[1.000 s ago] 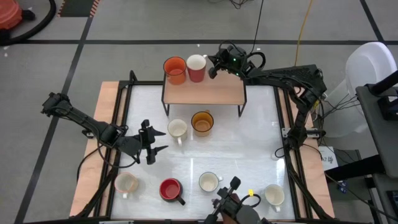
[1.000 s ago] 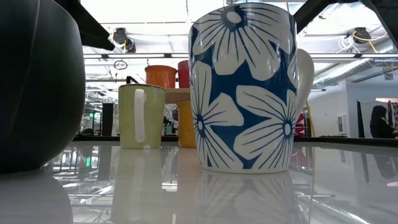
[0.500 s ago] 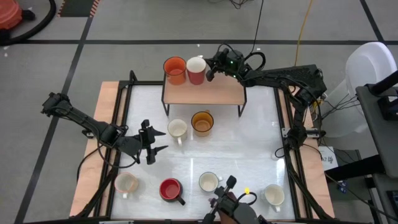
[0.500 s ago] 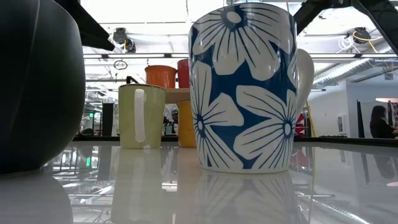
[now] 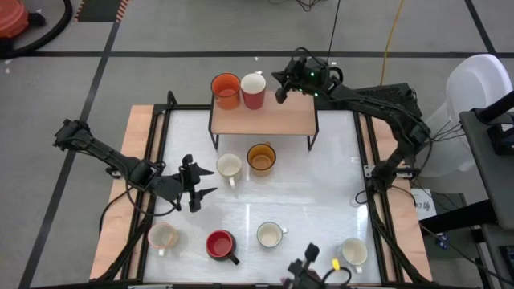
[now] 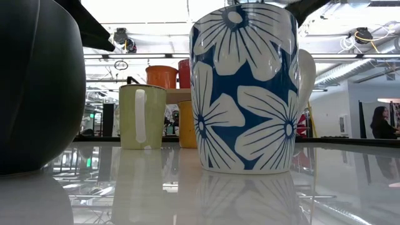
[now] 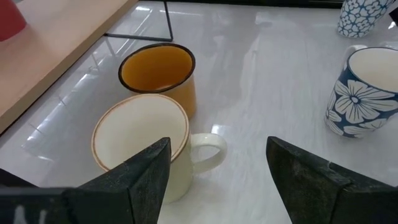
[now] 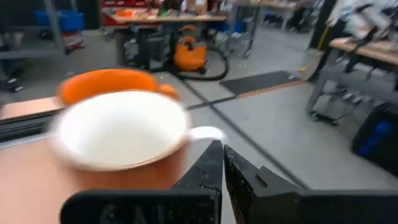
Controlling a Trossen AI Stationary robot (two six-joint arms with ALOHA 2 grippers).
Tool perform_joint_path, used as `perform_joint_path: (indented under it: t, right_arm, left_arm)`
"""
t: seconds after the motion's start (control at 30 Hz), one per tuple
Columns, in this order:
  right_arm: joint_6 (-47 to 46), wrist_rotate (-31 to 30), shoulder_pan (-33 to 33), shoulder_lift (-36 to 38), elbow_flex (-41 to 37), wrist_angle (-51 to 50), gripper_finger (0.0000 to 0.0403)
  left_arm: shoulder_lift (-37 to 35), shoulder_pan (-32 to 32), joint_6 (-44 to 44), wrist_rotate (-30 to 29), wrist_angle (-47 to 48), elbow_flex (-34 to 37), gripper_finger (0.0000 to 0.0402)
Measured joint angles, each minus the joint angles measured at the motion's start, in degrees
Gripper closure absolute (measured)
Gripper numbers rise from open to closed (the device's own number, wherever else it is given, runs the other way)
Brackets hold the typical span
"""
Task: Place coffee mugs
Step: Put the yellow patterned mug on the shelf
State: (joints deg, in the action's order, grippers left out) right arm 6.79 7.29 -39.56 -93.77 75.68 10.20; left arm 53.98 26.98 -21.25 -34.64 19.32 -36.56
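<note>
On the wooden riser (image 5: 265,120) at the table's far side stand an orange mug (image 5: 226,90) and a red mug with a white inside (image 5: 253,88). My right gripper (image 5: 279,90) hovers just right of the red mug (image 8: 118,134), fingers shut (image 8: 222,155), a little short of its pale handle (image 8: 205,132). My left gripper (image 5: 201,183) is open, level, with the cream mug (image 7: 140,146) and its handle (image 7: 208,152) ahead of its fingers. The amber mug (image 7: 158,71) stands just right of the cream one. Both stand on their bases on the white table.
Several more mugs stand along the near edge: a cream one (image 5: 163,237), a red one (image 5: 219,243), the blue flowered one (image 5: 269,234) and a white one (image 5: 353,251). The flowered mug (image 6: 244,87) fills the low view. Bare table lies right of the amber mug.
My right gripper first came closer to the red mug on the riser, then drew back toward the table's right and far side, away from the mug. That mug has shifted slightly toward the near side; the other mugs stay where they were. My left arm has kept still.
</note>
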Motion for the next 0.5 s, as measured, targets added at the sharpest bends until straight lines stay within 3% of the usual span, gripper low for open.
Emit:
perform_joint_path:
  t: [0.17, 0.5]
  right_arm:
    - [-0.31, -0.55, 4.08, 3.46, -4.64, -3.90, 0.0403]
    - [-7.75, -4.87, 11.92, 12.52, -26.78, 11.56, 0.0403]
  left_arm:
    - [0.02, 0.17, -1.64, 0.00, 0.05, 0.00, 0.0133]
    - [0.02, 0.90, -2.89, 0.00, 0.07, 0.00, 0.0133]
